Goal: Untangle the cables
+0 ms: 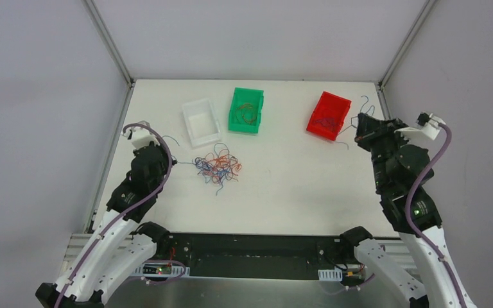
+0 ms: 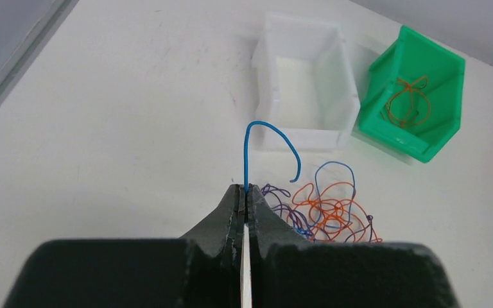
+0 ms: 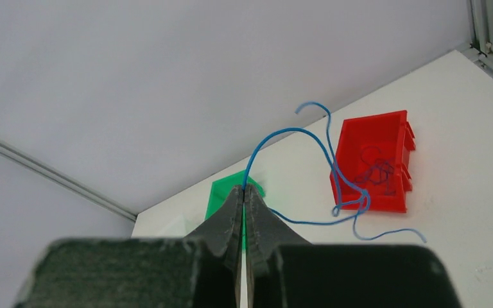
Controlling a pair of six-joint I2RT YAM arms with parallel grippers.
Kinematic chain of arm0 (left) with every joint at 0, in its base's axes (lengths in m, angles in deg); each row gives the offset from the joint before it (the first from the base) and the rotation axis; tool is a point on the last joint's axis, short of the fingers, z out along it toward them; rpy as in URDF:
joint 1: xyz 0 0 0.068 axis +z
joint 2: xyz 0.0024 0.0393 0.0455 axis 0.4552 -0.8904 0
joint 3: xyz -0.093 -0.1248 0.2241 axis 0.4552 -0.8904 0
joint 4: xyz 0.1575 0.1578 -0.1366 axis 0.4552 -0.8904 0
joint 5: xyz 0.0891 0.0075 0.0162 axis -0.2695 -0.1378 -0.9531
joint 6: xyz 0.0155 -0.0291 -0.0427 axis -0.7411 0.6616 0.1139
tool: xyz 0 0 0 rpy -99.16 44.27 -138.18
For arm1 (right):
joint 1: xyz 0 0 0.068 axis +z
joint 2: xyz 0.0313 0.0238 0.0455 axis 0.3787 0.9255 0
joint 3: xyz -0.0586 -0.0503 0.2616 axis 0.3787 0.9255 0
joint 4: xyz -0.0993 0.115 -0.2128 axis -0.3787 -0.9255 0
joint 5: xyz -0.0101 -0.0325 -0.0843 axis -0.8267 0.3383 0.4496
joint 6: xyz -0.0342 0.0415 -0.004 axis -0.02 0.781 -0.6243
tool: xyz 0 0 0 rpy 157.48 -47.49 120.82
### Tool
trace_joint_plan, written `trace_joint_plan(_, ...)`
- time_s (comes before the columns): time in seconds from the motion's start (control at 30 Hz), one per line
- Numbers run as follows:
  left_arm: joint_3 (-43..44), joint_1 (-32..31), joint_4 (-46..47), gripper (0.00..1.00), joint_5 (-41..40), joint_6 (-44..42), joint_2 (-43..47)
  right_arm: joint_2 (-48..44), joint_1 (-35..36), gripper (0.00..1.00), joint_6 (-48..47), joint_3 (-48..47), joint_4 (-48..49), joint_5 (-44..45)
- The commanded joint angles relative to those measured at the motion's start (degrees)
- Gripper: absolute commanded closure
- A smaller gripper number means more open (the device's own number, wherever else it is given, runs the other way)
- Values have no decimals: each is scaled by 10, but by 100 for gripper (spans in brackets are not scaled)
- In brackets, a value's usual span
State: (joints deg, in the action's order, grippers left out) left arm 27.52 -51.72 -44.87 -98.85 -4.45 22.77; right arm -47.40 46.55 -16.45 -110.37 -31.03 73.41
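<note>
Gently now: your left claw (image 2: 246, 196) is pinched fully shut on a blue wire (image 2: 257, 128) whose free end hooks up and over just ahead of the tips. The tangle (image 1: 217, 165) of blue, orange and purple strands lies on the table (image 1: 295, 192), left of centre in the overhead view, just beside that claw. Draw the strand out slowly and low, away from the knot, and pause if the whole bunch starts to drag along. That arm sits folded, its claw well above the table, its wrist pointing towards the white bin (image 2: 308, 138). Your right claw (image 3: 244, 192) is likewise clamped shut, on a long blue wire (image 3: 334, 167) looping beside the red bin (image 3: 406, 154) at upper right. That arm is raised with its wrist tipped upward, so bring it down before letting go.
</note>
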Motion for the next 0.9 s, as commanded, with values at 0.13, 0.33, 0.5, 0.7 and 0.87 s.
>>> trace_joint_plan(0.13,11,3,-5,100,146,-7,-47,126,-2,100,-43,-183,-118,-158)
trace_joint_plan(0.33,19,2,3,100,245,-8,-75,205,-2,100,-26,-235,-128,-305)
trace_joint_plan(0.5,-5,2,11,100,307,12,-96,282,-1,100,7,-265,-108,-412)
trace_joint_plan(0.7,-43,2,26,100,327,22,-99,366,7,100,34,-297,-59,-465)
trace_joint_plan(0.87,-57,2,29,100,335,18,-102,402,11,100,30,-313,-58,-443)
